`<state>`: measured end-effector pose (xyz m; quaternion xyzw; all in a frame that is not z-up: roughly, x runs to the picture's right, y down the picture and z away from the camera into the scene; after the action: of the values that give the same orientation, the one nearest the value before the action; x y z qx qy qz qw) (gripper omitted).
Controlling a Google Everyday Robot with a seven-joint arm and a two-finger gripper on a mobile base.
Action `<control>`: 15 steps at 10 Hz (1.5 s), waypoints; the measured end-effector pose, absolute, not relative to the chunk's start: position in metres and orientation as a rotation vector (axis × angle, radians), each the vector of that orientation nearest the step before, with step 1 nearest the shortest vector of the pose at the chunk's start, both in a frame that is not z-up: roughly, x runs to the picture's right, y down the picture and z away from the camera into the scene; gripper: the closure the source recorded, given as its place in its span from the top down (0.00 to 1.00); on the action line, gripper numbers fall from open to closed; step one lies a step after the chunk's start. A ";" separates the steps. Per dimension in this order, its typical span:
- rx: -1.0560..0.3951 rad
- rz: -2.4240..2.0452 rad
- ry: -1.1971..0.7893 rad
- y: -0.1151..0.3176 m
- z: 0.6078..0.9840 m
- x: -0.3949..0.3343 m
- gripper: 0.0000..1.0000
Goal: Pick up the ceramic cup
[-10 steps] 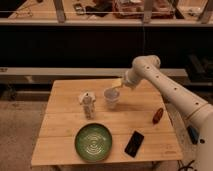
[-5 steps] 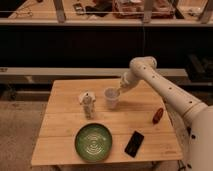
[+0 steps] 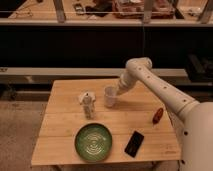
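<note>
The ceramic cup [image 3: 110, 96], small, pale and tapering to its base, stands upright near the middle of the wooden table [image 3: 65, 134]. My gripper [image 3: 117, 92] is at the cup's right rim, reaching in from the right at the end of my white arm [image 3: 160, 90]. It touches or nearly touches the cup.
A slim white bottle-like container [image 3: 88, 104] stands just left of the cup. A green plate [image 3: 93, 142] lies at the front, a black phone [image 3: 134, 143] to its right, and a small red-brown object [image 3: 158, 114] near the right edge. Dark shelving runs behind the table.
My arm has lowered, bringing the gripper down to the cup's right rim. The cup stays in place.
</note>
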<state>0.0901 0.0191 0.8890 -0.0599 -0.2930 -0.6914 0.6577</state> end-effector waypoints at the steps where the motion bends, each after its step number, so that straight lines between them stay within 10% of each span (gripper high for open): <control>1: -0.139 -1.581 -0.668 0.021 0.889 0.085 0.32; 5: -0.151 -1.639 -0.663 0.027 0.889 0.074 0.31; 9: -0.134 -1.664 -0.709 0.026 0.870 0.064 0.00; 15: -0.004 -1.492 -0.730 -0.038 0.790 0.133 0.00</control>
<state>0.1334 -0.0382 0.7905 -0.0018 -0.3246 -0.6632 0.6743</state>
